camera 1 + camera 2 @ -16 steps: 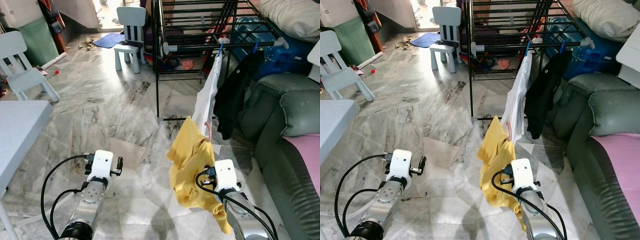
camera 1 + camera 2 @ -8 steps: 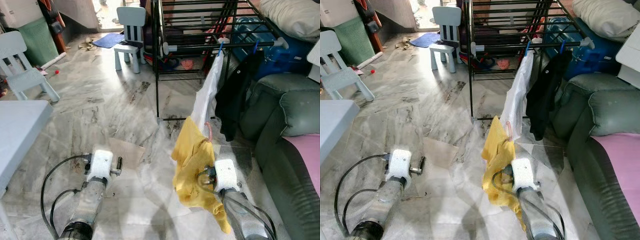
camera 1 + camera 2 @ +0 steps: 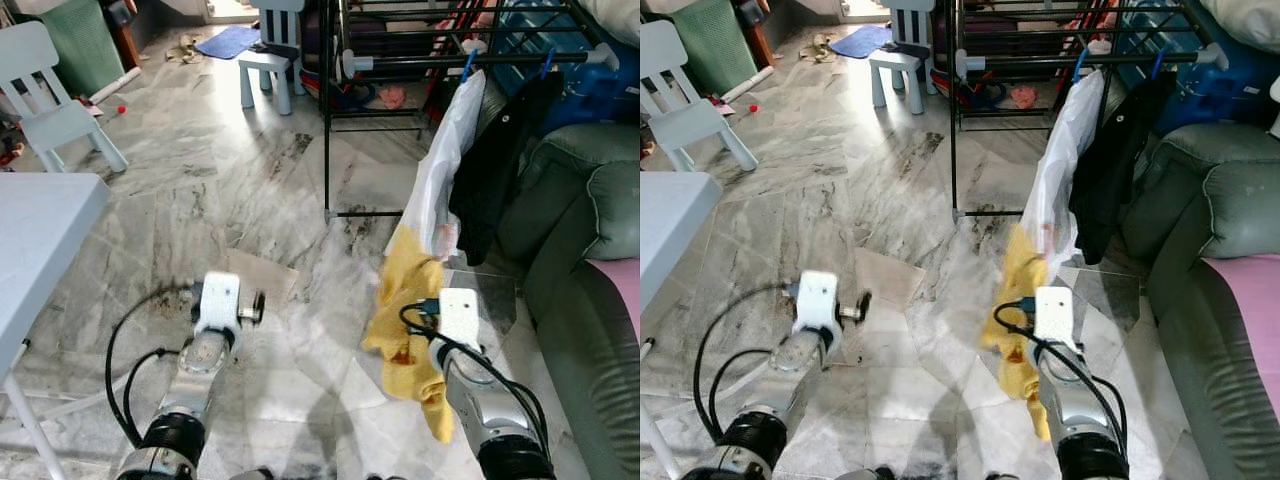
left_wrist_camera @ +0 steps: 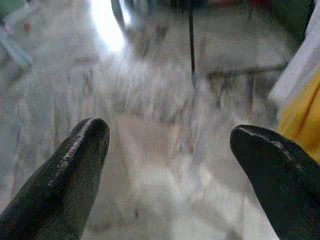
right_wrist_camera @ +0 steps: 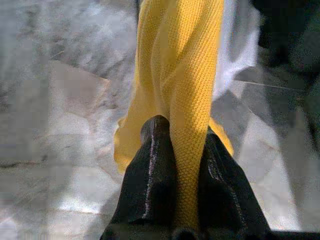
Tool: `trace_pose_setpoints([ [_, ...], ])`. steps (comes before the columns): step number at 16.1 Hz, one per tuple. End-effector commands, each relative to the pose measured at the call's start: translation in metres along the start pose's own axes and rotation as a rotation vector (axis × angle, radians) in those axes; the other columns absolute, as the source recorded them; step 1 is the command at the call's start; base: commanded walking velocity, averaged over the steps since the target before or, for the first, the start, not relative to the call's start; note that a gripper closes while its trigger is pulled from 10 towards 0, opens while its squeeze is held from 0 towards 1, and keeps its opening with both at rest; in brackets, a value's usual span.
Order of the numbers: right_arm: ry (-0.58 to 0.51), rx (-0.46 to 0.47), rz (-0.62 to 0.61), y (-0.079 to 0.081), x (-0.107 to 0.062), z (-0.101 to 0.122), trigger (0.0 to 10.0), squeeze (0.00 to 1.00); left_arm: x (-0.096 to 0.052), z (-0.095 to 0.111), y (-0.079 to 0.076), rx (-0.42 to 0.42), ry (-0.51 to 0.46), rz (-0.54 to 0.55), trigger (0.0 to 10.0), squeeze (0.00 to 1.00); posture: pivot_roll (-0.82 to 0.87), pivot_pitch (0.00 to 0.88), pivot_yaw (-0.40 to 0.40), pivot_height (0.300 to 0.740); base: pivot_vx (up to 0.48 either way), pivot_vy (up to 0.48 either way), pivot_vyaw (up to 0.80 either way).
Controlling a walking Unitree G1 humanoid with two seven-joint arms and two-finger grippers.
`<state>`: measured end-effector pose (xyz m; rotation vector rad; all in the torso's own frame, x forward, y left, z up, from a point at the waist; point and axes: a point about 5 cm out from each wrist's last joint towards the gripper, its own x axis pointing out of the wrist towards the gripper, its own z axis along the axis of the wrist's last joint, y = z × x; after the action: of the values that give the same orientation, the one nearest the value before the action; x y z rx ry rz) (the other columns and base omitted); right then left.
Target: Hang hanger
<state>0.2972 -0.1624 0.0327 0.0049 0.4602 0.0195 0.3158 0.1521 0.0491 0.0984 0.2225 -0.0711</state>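
Observation:
A yellow shirt [image 3: 408,310] hangs from my right gripper [image 5: 180,150], whose two black fingers are shut on a fold of its cloth. The shirt's hanger is hidden in the fabric. It is held low over the marble floor, just in front of a black drying rack [image 3: 400,62] where a white garment [image 3: 445,160] and a black garment [image 3: 495,165] hang on blue hangers. My left gripper [image 4: 165,150] is held out low on the left, open, with nothing between its fingers [image 4: 75,160].
A grey-green sofa [image 3: 590,230] runs along the right side. A white table [image 3: 45,225] edge sits at the left. Light blue child chairs [image 3: 50,105] stand at the far left and back. A beige tile is part of the floor between my arms.
The whole view has shifted: the camera moved forward and tilted, so the rack and hanging garments look nearer. The yellow shirt stays in my right gripper and now hangs closer to the white garment.

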Motion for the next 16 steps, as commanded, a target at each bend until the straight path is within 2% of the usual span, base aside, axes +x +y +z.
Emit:
trace_pose_setpoints([
  [1,-0.082,-0.054,0.078,0.004,-0.001,0.023,10.0,0.0,-0.004,0.011,0.005,0.013,-0.075,-0.005,10.0,0.0,0.01,0.068,0.023,0.74,0.0,0.0,0.0],
  [5,-0.113,-0.201,0.131,-0.011,-0.008,0.034,10.0,0.0,-0.018,0.028,0.017,0.013,-0.211,0.058,10.0,0.0,0.05,0.012,0.011,0.74,0.0,0.0,0.0],
  [6,-0.114,-0.209,0.138,-0.014,-0.008,0.034,10.0,0.0,-0.024,0.026,0.017,0.039,-0.227,0.053,10.0,0.0,0.06,0.005,0.008,0.74,0.0,0.0,0.0],
  [7,-0.147,-0.224,0.104,-0.016,-0.007,0.036,10.0,0.0,-0.036,0.01,0.013,0.004,-0.187,0.043,10.0,0.0,0.07,0.0,0.004,0.74,0.0,0.0,0.0],
  [8,-0.138,-0.215,0.085,-0.014,-0.006,0.034,10.0,0.0,-0.041,0.006,0.011,0.011,-0.184,0.041,10.0,0.0,0.07,0.0,0.003,0.74,0.0,0.0,0.0],
  [10,-0.188,-0.256,0.039,-0.012,-0.008,0.036,10.0,0.0,-0.049,0.002,0.006,0.018,-0.189,0.042,10.0,0.0,0.07,0.0,-0.012,0.74,0.0,0.0,0.0],
  [11,-0.239,-0.169,0.068,-0.004,-0.01,0.04,10.0,0.0,-0.053,0.0,0.004,0.018,-0.182,0.059,10.0,0.0,0.07,0.0,-0.019,0.74,0.0,0.0,0.0],
  [13,-0.247,-0.159,0.172,0.008,-0.013,0.042,10.0,0.0,-0.052,-0.001,0.003,0.003,-0.167,0.083,10.0,0.0,0.05,0.013,-0.031,0.74,0.0,0.0,0.0],
  [14,-0.259,-0.173,0.229,0.013,-0.017,0.043,10.0,0.0,-0.052,0.0,-0.001,-0.004,-0.171,0.079,10.0,0.0,0.04,0.015,-0.036,0.74,0.0,0.0,0.0],
  [16,-0.311,-0.268,0.281,0.014,-0.023,0.049,10.0,0.0,-0.05,0.007,-0.016,0.018,-0.194,0.027,10.0,0.0,0.02,0.018,-0.036,0.74,0.0,0.0,0.0],
])
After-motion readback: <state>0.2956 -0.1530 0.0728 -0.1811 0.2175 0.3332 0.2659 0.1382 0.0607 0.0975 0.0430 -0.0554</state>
